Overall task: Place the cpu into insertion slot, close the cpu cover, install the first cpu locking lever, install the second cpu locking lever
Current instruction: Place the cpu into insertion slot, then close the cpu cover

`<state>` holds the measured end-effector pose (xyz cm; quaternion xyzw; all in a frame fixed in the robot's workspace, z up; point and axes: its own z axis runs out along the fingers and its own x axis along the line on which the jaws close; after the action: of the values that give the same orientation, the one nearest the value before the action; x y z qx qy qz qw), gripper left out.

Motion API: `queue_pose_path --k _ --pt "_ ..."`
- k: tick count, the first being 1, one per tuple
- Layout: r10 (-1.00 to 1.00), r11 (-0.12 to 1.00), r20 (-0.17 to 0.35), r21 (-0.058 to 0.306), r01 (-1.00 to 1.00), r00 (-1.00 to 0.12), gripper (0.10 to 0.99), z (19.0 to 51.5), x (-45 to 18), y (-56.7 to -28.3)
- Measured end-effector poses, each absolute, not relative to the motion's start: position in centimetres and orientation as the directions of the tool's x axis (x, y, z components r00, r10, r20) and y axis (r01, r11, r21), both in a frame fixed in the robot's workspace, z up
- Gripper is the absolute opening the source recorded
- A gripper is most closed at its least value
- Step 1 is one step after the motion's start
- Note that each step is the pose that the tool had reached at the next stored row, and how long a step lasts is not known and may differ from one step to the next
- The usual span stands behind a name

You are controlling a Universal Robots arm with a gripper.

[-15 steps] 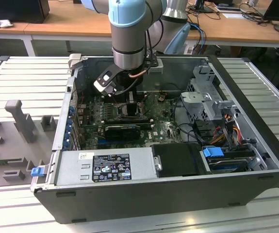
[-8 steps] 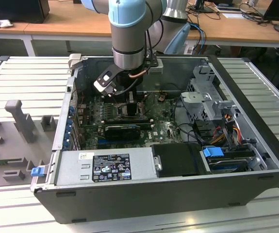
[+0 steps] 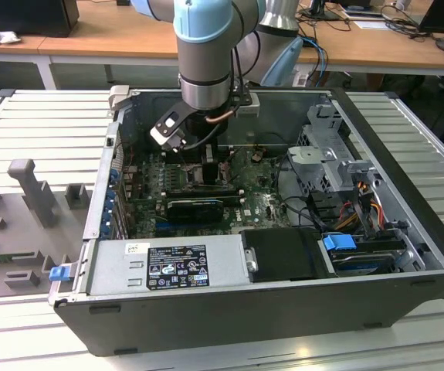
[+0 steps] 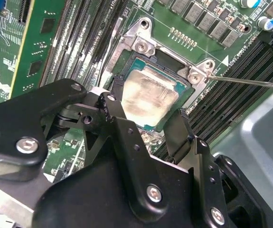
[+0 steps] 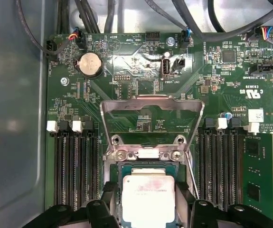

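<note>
The cpu (image 4: pixel 145 95) (image 5: pixel 148 199), a square chip with a silver face, lies flat in the insertion slot (image 4: pixel 127 59) (image 5: pixel 119 167) on the green motherboard. My gripper (image 4: pixel 143 114) (image 5: pixel 148 195) (image 3: pixel 206 158) reaches down into the computer case. Its two black fingers (image 4: pixel 111 107) stand open on opposite sides of the chip. The cpu cover (image 5: pixel 150 99) stands swung up on its hinge beyond the socket, and the board shows through its window. A thin metal locking lever (image 4: pixel 250 82) (image 5: pixel 191 173) sticks out unlatched beside the socket.
Black memory slots (image 5: pixel 74 166) (image 5: pixel 217 166) flank the socket, with a green memory stick (image 5: pixel 257 175) in one. The case's steel wall (image 5: pixel 13 118) and cables (image 5: pixel 103 19) lie close by. In the exterior view, a power supply (image 3: pixel 175 267) and drive cage (image 3: pixel 330 154) crowd the case.
</note>
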<state>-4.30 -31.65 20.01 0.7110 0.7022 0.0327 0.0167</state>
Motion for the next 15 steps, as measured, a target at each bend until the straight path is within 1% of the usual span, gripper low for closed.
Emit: queue_pose_path --k 4,5,6,7,15 --pt "1.0 -0.013 0.021 0.07 0.997 0.012 0.608 21.0 -4.3 -31.7" --pt "1.0 -0.013 0.019 0.07 0.997 0.012 0.529 21.4 -4.3 -32.0" --pt "1.0 -0.013 0.019 0.07 0.997 0.012 0.345 21.4 -4.3 -32.3" --pt "1.0 -0.013 0.019 0.07 0.997 0.012 0.106 21.6 -4.3 -32.3" --pt "1.0 -0.013 0.017 0.07 0.997 0.012 0.106 22.3 -4.3 -32.3"
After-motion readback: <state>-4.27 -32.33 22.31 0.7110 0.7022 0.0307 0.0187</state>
